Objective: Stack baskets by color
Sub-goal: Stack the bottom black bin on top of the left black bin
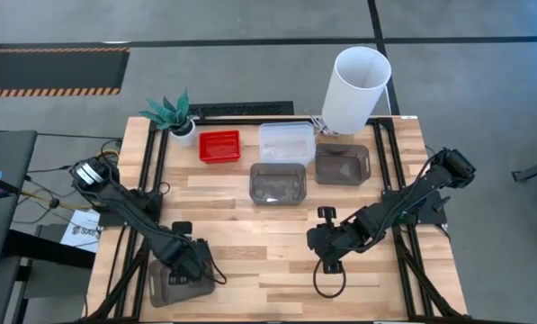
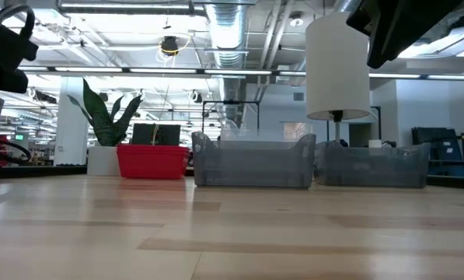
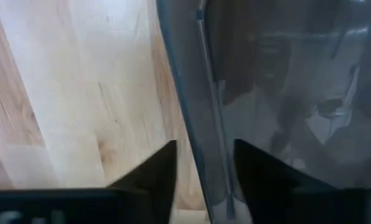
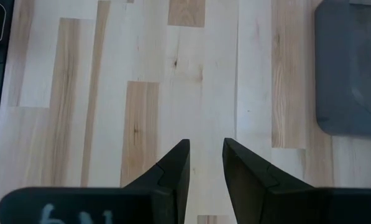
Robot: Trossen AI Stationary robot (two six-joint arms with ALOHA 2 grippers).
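Wooden tabletop (image 1: 250,243): we see left end effector (image 3: 204,177) spread astride grey basket (image 1: 174,286) wall at near-left corner; right end effector (image 4: 206,163) parted, empty, over bare wood; other baskets (image 1: 278,183) far side

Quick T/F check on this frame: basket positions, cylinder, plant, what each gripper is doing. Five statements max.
1. The left gripper straddles the wall of a grey basket at the table's near left corner. True.
2. The right gripper holds a red basket. False: nothing is between its fingers; it hangs over bare table.
3. The red basket sits beside the potted plant. True.
4. The white cylinder lies on its side. False: it stands upright at the far edge.
5. Two more grey baskets, one at centre and one right of it, sit mid-table. True.
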